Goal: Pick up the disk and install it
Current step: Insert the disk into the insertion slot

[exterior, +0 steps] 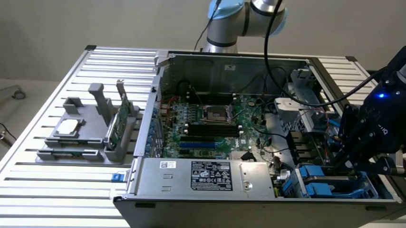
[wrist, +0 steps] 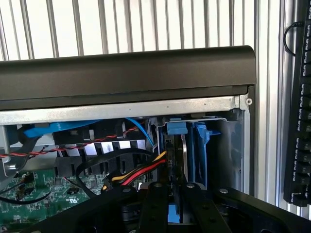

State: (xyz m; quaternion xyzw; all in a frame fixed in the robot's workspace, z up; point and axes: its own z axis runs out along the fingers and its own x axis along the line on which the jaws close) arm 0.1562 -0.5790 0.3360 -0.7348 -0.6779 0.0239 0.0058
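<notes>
At the near corner of the open computer case [exterior: 254,199], on the exterior view's right, the gripper [exterior: 355,161] is seen lowered into the drive bay [exterior: 330,183]. From the wrist view, the black fingers [wrist: 155,206] are noted drawn close together, clamped on the disk [wrist: 176,170], which stands on edge between them. The disk is found partly sunk in the bay, its blue carrier rails [wrist: 200,150] just beside the bay's inner wall and the case's front corner.

Obstructions are recorded close by. A bundle of red, yellow and black power wires [wrist: 141,172] runs up against the disk's side, touching or nearly so; which cannot be told. A blue data cable [wrist: 141,130] arcs just above that bundle, and a twisted red-and-black pair [wrist: 73,148] crosses beyond it. The green motherboard [exterior: 209,123] lies well clear, toward the case's middle, with the silver power supply [exterior: 203,175] along the near edge.

Outside the case, on the slatted aluminium table [exterior: 76,190], a grey fixture [exterior: 89,128] is seen holding a small square chip [exterior: 68,126] and an upright green circuit card [exterior: 120,118]. A black keyboard [wrist: 301,111] is noted beside the case in the wrist view.
</notes>
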